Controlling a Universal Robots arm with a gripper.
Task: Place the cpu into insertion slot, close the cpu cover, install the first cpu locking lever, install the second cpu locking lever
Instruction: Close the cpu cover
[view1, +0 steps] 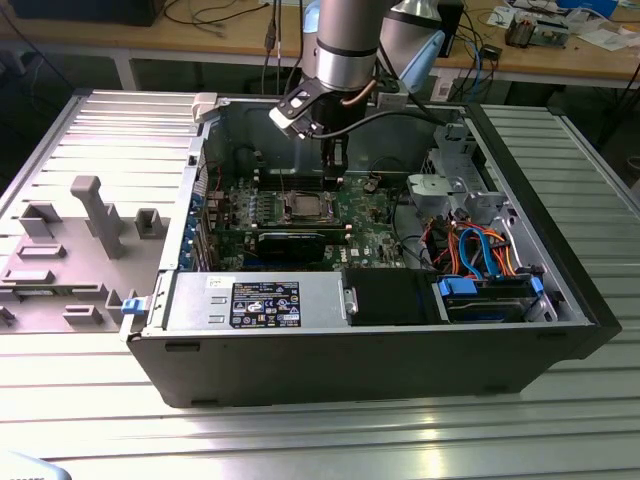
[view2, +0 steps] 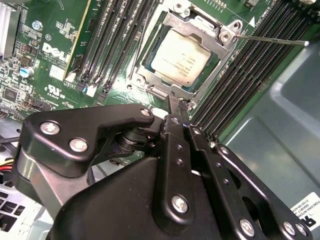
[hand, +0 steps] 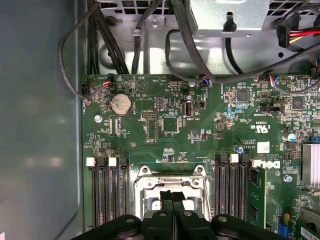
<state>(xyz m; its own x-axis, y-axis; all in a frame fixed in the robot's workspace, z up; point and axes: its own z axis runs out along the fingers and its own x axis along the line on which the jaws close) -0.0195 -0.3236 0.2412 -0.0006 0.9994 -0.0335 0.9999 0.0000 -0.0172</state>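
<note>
Just beyond the claw (view2: 178, 103), the cpu (view2: 180, 56), near but apart.

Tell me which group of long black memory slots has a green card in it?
The group nearer the finned silver heatsink: a green card stands at its outer edge. The other group, by the grey case wall, holds none.

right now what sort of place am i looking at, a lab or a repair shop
Probably an electronics or robotics lab. An open computer case lies on a ribbed metal table, a robot arm reaches into it over the green circuit board, and wooden benches strewn with cables stand behind.
</note>
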